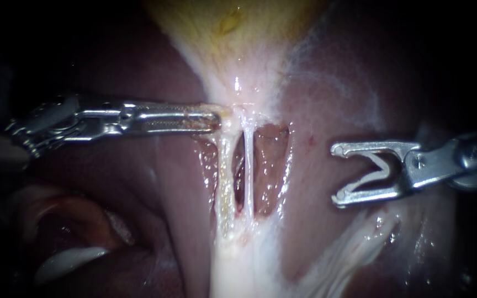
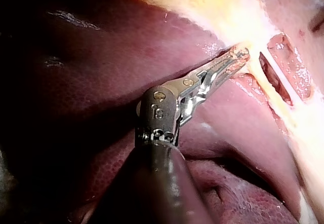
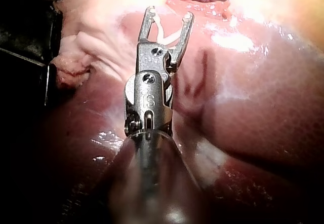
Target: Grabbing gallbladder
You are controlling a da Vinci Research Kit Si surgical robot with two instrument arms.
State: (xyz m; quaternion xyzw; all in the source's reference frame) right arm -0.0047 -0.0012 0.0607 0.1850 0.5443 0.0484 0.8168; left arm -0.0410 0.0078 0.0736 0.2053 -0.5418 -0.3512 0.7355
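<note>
Yellow-pale gallbladder (image 1: 233, 38) sits far centre, tapering near toward two tubes (image 1: 248, 165). Your left instrument (image 1: 215, 117) has its claw clamped on the neck's left edge; your right instrument (image 1: 335, 174) hangs, claw wide open, well right and nearer.

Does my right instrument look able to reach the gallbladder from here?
Probably yes: the right instrument hangs open with a white clip in its jaws over the liver, nothing stands between it and the gallbladder, and the left instrument sits on its far side.
</note>
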